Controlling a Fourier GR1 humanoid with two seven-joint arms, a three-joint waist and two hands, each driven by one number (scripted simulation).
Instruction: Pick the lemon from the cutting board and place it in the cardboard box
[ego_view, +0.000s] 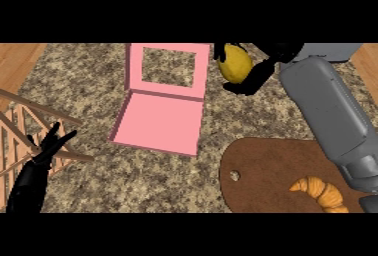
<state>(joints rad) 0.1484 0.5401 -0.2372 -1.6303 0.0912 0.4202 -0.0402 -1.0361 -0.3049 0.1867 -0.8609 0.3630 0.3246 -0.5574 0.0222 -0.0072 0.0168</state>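
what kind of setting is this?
Likely a kitchen counter: speckled stone countertop, a brown cutting board with a croissant on it, and a lemon held in the right hand.

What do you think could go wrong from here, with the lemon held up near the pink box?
1. The right hand holds the lemon just right of the pink box, not over it; released here, it would likely land on the counter.
2. The raised lid with its cut-out window is the nearest part; the lemon could strike its frame or pass through the window.
3. The left hand rests open far left, too distant to help.
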